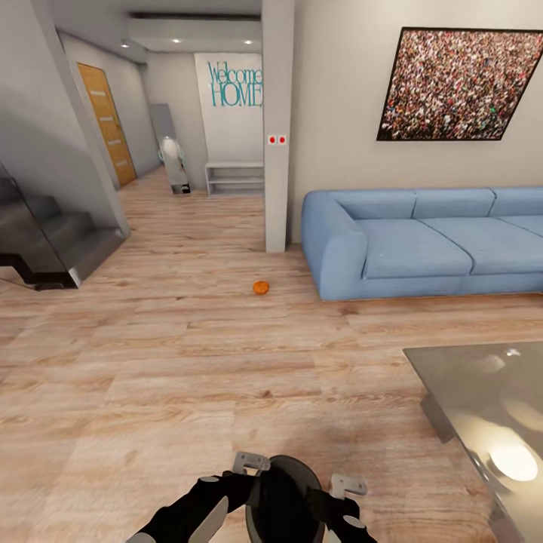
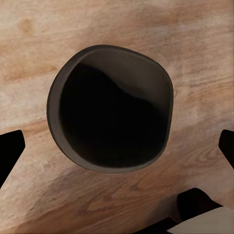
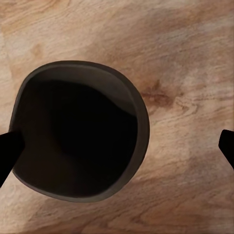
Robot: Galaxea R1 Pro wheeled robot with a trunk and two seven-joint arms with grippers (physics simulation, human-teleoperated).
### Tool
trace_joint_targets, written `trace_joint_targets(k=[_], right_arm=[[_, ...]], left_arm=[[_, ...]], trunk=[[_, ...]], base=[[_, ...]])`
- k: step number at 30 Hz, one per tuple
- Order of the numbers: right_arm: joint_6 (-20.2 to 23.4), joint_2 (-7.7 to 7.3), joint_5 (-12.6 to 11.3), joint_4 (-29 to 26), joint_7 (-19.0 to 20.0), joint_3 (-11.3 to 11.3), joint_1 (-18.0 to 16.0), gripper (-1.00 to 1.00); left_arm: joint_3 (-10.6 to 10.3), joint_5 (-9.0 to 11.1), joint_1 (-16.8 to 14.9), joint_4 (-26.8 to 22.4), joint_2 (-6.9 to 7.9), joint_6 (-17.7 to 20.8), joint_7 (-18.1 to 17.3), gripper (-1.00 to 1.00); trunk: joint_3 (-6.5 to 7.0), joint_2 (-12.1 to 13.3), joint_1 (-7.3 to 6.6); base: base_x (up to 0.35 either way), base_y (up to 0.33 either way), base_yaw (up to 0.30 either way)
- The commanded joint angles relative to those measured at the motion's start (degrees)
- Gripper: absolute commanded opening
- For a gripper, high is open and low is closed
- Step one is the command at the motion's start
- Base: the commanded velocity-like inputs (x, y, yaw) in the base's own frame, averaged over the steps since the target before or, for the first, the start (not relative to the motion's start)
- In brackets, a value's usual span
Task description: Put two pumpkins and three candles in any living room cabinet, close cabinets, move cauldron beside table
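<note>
cauldron: black pot (image 1: 283,501) at the near edge of the head view, between my two arms, mouth up. Both wrist cams look straight down into it over wood floor (image 1: 188,362). I can't tell if it's lifted or resting on the floor.
left tool: (image 1: 240,469) sits at the pot's left rim. In the left wrist view the dark finger tips (image 2: 10,148) stand wide apart and well outside the rim. Spread, gripping nothing that I can see.
right tool: (image 1: 343,490) at the pot's right rim. One finger tip (image 3: 9,148) overlaps the rim in the right wrist view, the other is far off. Contact unclear, so I can't tell if it holds.
why two arms: my read is the pot is too wide for one tool, so it's flanked on both sides.
desk: glossy grey top (image 1: 483,392) near right, close to the pot; probably the drop target.
pumpkin: one orange pumpkin (image 1: 261,287) on the floor, farther off, left of the blue sofa (image 1: 422,241). Not stowed yet.
</note>
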Motion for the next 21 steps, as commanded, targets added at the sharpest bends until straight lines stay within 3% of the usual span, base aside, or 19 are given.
trace_joint_targets(k=[1,21], right_arm=[[-0.3,-0.01,-0.6,0.0,-0.3,0.5,0.0,1.0],[-0.3,0.0,-0.6,0.8,-0.3,0.5,-0.1,1.0]], left_arm=[[-0.2,0.2,-0.1,0.0,0.03,0.2,0.0,1.0],[0.6,0.2,-0.1,0.0,0.2,-1.8,0.2,1.0]], trunk=[[-0.23,-0.4,0.22],[-3.82,-8.5,4.62]], base=[[0.0,0.0,0.0],[0.0,0.0,0.0]])
